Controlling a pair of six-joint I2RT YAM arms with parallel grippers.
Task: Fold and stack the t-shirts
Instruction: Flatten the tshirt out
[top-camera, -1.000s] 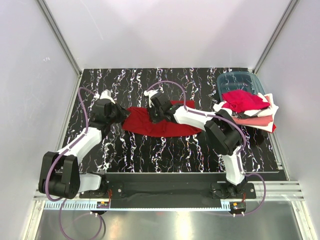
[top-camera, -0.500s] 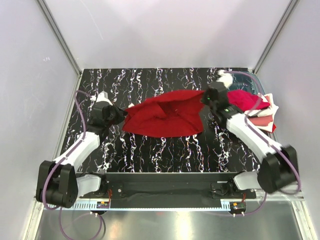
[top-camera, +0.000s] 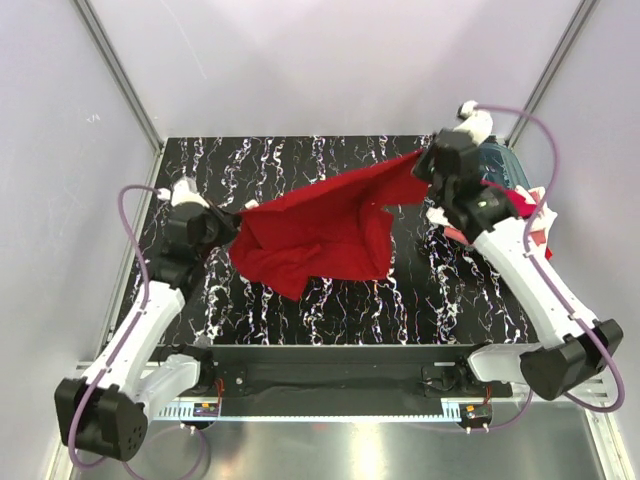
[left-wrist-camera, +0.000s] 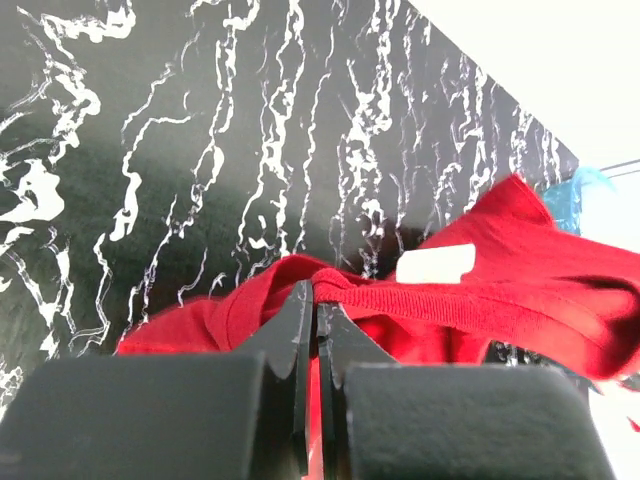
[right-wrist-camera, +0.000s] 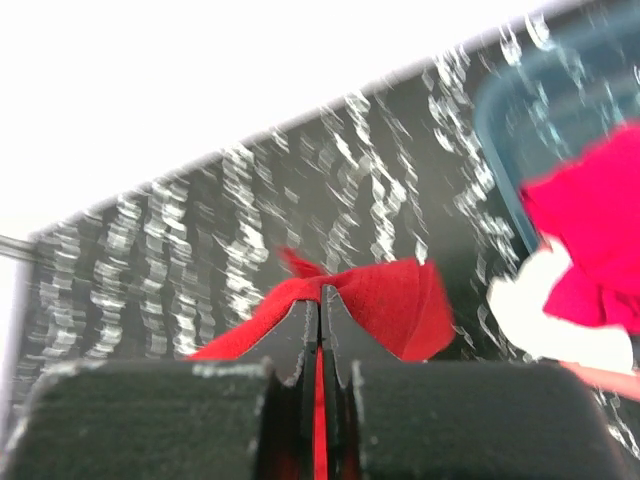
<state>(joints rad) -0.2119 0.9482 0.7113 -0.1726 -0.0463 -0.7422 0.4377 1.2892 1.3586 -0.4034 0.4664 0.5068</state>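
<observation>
Black, white-veined table (top-camera: 330, 310) lies under the whole job, and above its middle the deep red t-shirt (top-camera: 320, 235) hangs stretched from the left side to the far right, its lower folds bunched and sagging toward the near side. At the right edge sits the pile of other shirts (top-camera: 532, 208), red, pink and white, partly in front of the teal bin (top-camera: 503, 158). The left gripper (left-wrist-camera: 315, 312) is fully closed on a rolled edge of the red cloth, beside its white label (left-wrist-camera: 435, 263). The right gripper (right-wrist-camera: 320, 312) is closed just as tight on a small peak of fabric. Both pinches look thin, so a harder pull apart could slip the cloth out of one and drop it crumpled. The right arm also works close to the pile and might drag it askew.
</observation>
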